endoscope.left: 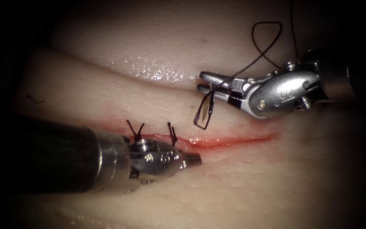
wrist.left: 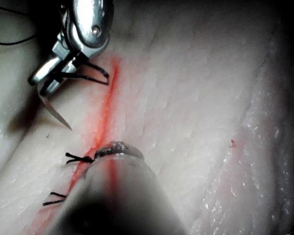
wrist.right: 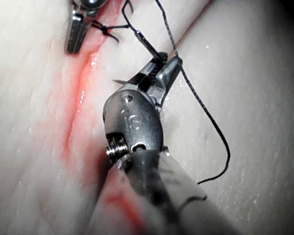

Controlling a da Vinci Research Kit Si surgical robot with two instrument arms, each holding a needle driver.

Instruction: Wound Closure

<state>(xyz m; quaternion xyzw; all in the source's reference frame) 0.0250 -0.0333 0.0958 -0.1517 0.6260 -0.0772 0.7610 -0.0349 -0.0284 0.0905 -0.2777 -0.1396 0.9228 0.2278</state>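
While both tools sat over the tissue (endoscope.left: 157,55), we noted these things:

Right tool (endoscope.left: 210,85): we saw it come in from the right, above the cut, its jaws closed on the needle.

Needle (endoscope.left: 205,111): we saw it held near one end of its curve, the rest hanging down free toward the cut with its point (wrist.left: 68,128) off the surface; it was not in the tissue.

Thread (endoscope.left: 267,40): we saw it run from the right tool's jaws up into a loose loop above the tool, over the upper tissue; in the right wrist view (wrist.right: 206,107) it trailed beside the jaws.

Left tool (endoscope.left: 191,160): we saw it lie low along the near edge of the cut, its jaws together and holding nothing, the tip just beside the second stitch.

Cut (endoscope.left: 234,140): we saw a red line across the tissue, with red fluid (endoscope.left: 217,142) along it.

Stitches: we saw two knots with short cut ends, the first stitch (endoscope.left: 135,129) and the second stitch (endoscope.left: 172,133), on the left part of the cut.

Open room: we saw the right stretch of the cut unstitched and bare, and clear tissue between the two tools' tips.
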